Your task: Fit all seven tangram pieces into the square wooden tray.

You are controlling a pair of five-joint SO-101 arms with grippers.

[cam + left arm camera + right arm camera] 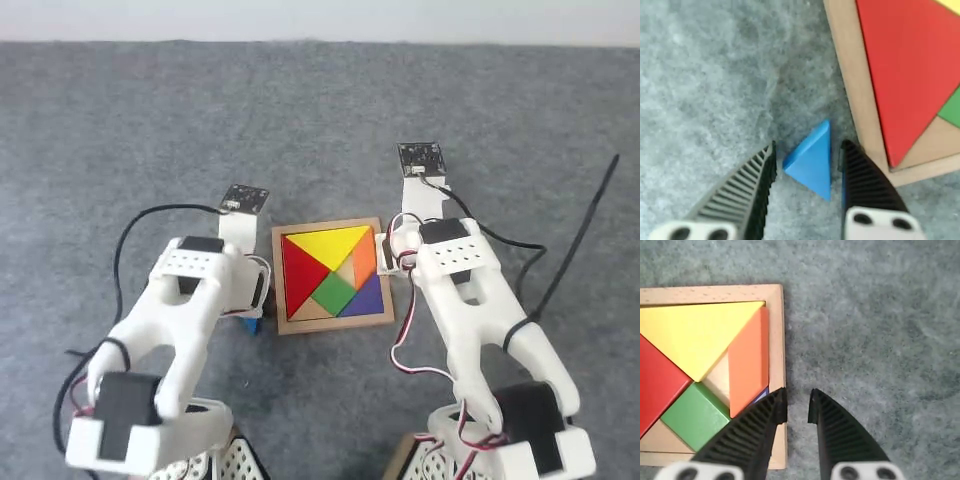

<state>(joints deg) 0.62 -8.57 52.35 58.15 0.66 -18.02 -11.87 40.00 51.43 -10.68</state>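
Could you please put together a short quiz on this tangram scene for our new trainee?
1. True or false: the blue triangle lies inside the wooden tray.
2. What sits between the fingers of the left pincer? A) a red cube B) the blue triangle C) nothing
3. Fill in: in the high view, the large triangle along the tray's edge farthest from the arms is coloured ____.

Key: 1 false, it lies on the grey carpet beside the tray; 2 B; 3 yellow.
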